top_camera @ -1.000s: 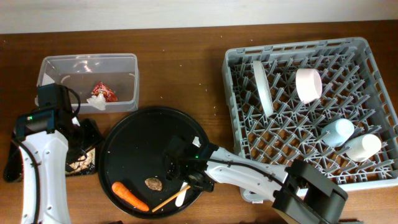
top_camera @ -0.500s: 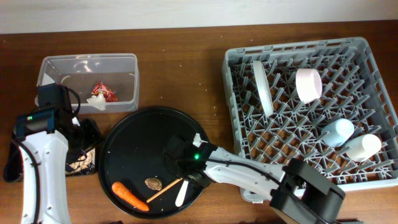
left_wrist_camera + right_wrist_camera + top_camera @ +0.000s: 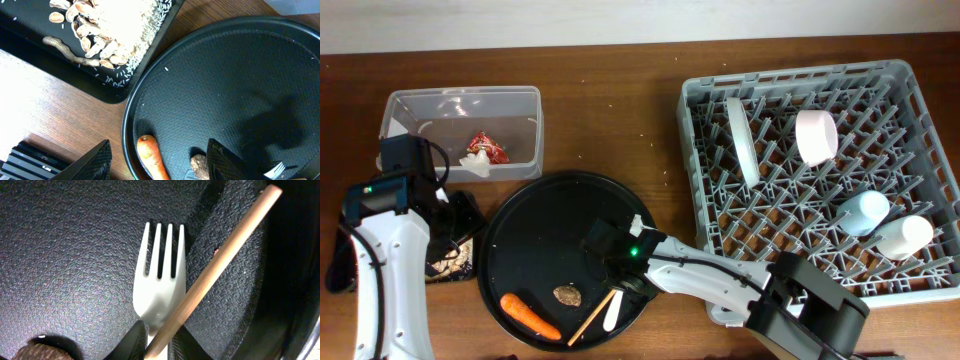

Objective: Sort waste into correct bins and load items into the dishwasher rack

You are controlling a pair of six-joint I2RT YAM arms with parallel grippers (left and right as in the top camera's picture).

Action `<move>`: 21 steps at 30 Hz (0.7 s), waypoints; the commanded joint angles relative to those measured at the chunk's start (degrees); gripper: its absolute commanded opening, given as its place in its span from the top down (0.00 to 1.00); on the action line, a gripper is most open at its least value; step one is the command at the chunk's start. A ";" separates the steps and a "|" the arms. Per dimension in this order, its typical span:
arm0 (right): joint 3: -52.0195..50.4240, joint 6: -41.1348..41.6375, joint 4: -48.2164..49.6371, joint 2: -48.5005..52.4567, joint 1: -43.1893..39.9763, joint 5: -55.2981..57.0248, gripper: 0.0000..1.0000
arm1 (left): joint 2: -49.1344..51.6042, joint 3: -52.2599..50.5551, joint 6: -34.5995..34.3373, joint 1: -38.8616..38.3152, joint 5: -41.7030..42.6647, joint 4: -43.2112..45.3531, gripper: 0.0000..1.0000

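Note:
My right gripper point(image 3: 159, 342) is low over the large round black tray point(image 3: 535, 240), shut on a thin wooden stick point(image 3: 220, 265) that lies across the white fork point(image 3: 160, 280). A brown lump point(image 3: 35, 352) sits just to the left. The orange carrot point(image 3: 150, 157) lies at the tray's near-left rim, below my open left gripper point(image 3: 160, 162), which holds nothing. Rice and food scraps point(image 3: 115, 30) fill the flat black tray point(image 3: 107, 82). The clear tub point(image 3: 460, 100) holds the red wrapper point(image 3: 487, 148) and a tissue point(image 3: 475, 165).
The grey dishwasher rack point(image 3: 820, 80) at the right holds a plate point(image 3: 742, 140) on edge, a pink bowl point(image 3: 817, 135), a light-blue cup point(image 3: 863, 212) and a white cup point(image 3: 903, 236). My left arm point(image 3: 385, 260) covers most of the flat black tray.
My right gripper's jaws have closed from wide apart onto the wooden stick. The stick has swung to a steeper angle. The left arm has not moved.

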 commanded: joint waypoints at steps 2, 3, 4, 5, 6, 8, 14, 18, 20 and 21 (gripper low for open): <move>-0.20 -0.76 -0.61 -2.12 0.42 -0.72 0.77 | -0.50 -0.33 0.74 0.20 0.63 -0.07 0.40; -0.20 -1.36 -0.63 -2.38 0.42 -0.72 0.74 | -0.50 -0.33 0.74 0.20 0.63 -0.09 0.40; -0.20 -1.51 -0.66 -2.40 0.42 -0.15 0.70 | -0.50 -0.33 0.74 0.20 0.63 -0.09 0.40; -0.22 -1.51 -0.74 -2.40 0.42 0.17 0.67 | -0.50 -0.33 0.74 0.20 0.63 -0.09 0.40; -0.22 -1.49 -1.07 -2.40 0.42 0.39 0.64 | -0.50 -0.33 0.74 0.20 0.63 -0.11 0.40; -0.22 -1.49 -1.49 -2.40 0.42 0.35 0.65 | -0.50 -0.33 0.74 0.20 0.63 -0.20 0.40; -0.22 -1.49 -1.55 -2.40 0.42 0.37 0.86 | -0.50 -0.33 0.74 0.20 0.63 -0.31 0.40; -0.22 -1.49 -1.60 -2.40 0.42 0.31 0.92 | -0.50 -0.33 0.74 0.20 0.63 -0.31 0.40; -0.20 -1.55 -1.75 -2.60 0.42 -0.04 0.94 | -0.50 -0.33 0.74 0.20 0.63 -0.31 0.40; -0.07 -3.69 -1.79 -3.37 0.37 0.17 0.95 | -0.50 -0.33 0.74 0.20 0.61 -0.28 0.40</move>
